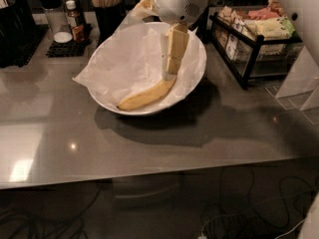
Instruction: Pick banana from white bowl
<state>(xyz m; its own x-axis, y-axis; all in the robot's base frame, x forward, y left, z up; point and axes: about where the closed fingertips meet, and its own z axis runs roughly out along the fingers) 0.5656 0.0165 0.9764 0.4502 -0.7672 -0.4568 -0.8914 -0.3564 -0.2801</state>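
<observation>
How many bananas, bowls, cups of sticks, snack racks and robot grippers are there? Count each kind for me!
Banana: 1
White bowl: 1
Cup of sticks: 1
Black snack rack: 1
Gripper, reaching down into the bowl at the banana's stem end: 1
Total: 5
</observation>
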